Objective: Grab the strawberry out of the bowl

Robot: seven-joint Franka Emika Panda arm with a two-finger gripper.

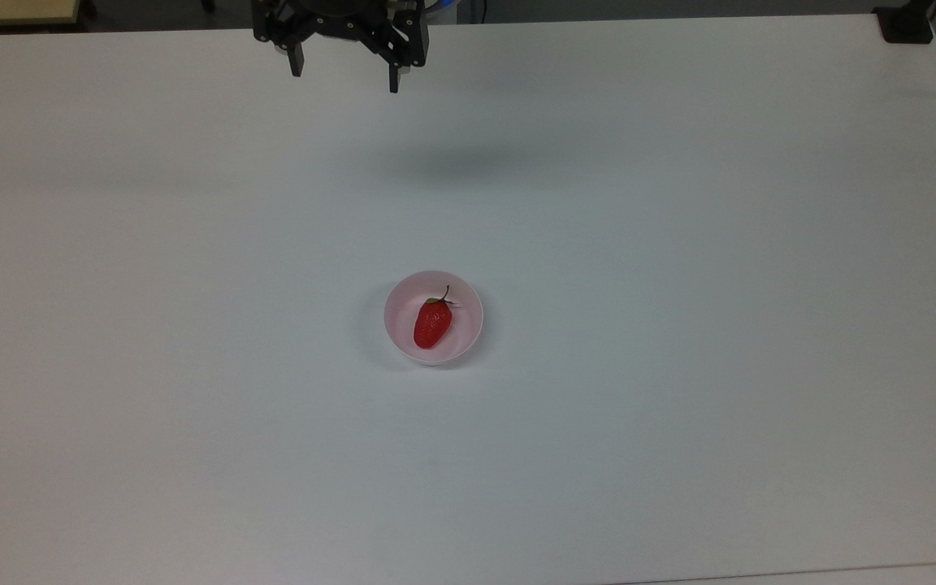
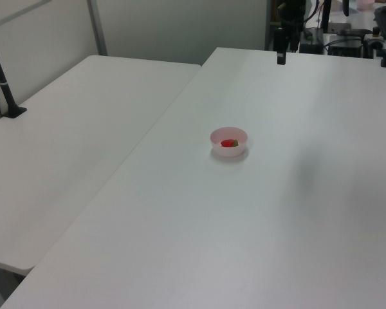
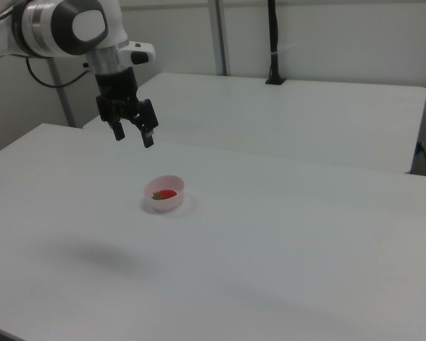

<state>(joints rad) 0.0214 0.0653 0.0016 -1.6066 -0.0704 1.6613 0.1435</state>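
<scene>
The gripper [image 1: 344, 75] hangs above the white tabletop [image 1: 679, 244] with its fingers spread apart and nothing between them. The strawberry [image 1: 432, 322] lies inside the pale pink bowl [image 1: 470, 313], well apart from the gripper, below it and toward the top view's lower edge. Its green stem points back toward the gripper. In the right view the gripper [image 3: 133, 135] stands up and to the right view's left of the bowl [image 3: 172, 203]. A second white table [image 2: 64, 148] adjoins the tabletop.

White table [image 1: 679, 244] bore a soft grey shadow [image 1: 460, 166]. A second white table [image 2: 83, 129] adjoined it, carrying a black clamped pole [image 2: 3, 80]; grey wall [image 2: 180, 26] behind.
</scene>
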